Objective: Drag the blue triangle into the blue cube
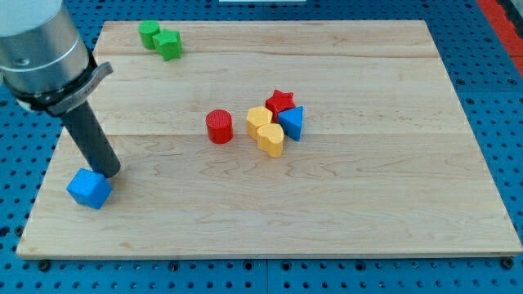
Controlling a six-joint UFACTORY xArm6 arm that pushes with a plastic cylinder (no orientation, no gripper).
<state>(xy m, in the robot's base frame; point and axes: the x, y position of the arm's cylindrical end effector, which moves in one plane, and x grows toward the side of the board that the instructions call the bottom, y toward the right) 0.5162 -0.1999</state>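
The blue triangle (293, 122) lies near the board's middle, touching a red star (279, 101) and two yellow blocks (260, 119) (271, 139). The blue cube (89, 189) sits near the view's lower left corner of the board. My tip (109, 173) is at the cube's upper right edge, touching or nearly touching it, far to the left of the blue triangle.
A red cylinder (219, 126) stands left of the yellow blocks. Two green blocks (149, 33) (169, 44) sit at the board's top left. The wooden board (392, 204) lies on a blue perforated table. The arm's grey body (41, 49) fills the view's upper left.
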